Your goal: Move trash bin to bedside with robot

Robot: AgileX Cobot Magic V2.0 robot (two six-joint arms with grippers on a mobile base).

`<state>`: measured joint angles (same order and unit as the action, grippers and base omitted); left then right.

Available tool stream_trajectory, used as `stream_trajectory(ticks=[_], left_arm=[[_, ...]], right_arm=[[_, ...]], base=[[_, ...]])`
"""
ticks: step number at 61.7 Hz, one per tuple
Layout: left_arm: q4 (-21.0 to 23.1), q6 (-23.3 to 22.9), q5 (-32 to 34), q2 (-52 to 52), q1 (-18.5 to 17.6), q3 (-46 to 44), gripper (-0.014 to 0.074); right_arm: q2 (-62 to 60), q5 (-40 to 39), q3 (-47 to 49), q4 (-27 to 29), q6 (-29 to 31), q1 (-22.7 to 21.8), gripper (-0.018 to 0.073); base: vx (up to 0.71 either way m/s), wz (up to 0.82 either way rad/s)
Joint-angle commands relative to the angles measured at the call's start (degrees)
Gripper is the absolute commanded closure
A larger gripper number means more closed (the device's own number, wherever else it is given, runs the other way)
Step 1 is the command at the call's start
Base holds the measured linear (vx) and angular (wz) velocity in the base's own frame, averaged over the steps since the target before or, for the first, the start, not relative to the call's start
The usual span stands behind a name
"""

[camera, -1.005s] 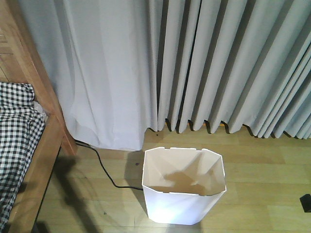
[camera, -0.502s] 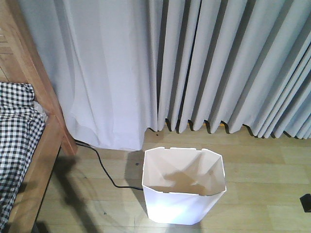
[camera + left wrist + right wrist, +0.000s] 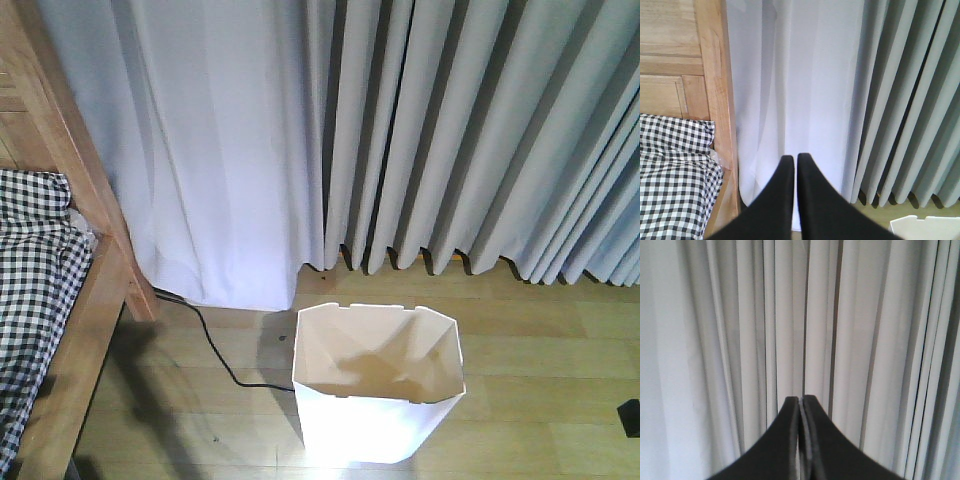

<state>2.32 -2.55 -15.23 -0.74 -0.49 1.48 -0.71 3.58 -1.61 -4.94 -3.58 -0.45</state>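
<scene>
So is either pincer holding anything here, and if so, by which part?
Nothing is held. The left pincer and right pincer are both shut on nothing, raised before the curtain; the trash bin stands untouched on the floor.

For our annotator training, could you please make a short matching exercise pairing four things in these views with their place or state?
Things:
1. trash bin
2. bed
3. black cable
4. left gripper

Descriptions:
A. shut, facing the curtain
B. on the floor between bed and bin
C. upright and empty, before the curtains
D. at the left edge, with checked bedding

Pairs: 1-C, 2-D, 3-B, 4-A
</scene>
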Motion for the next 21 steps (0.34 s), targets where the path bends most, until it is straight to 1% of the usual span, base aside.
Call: stream_trajectory(ticks=[1,21], left_arm=[[0.25,-0.32,3.96,-0.80,-0.36,1.07,0.0602],[0.25,-0.32,3.96,-0.80,-0.36,1.07,0.0602]], right_arm=[[-0.66,-4.19,-0.39,-0.86,0.04,-0.03,0.0568],[-0.66,-4.19,-0.39,-0.86,0.04,-0.03,0.0568]], base=[[0.00,0.00],[0.00,0.00]])
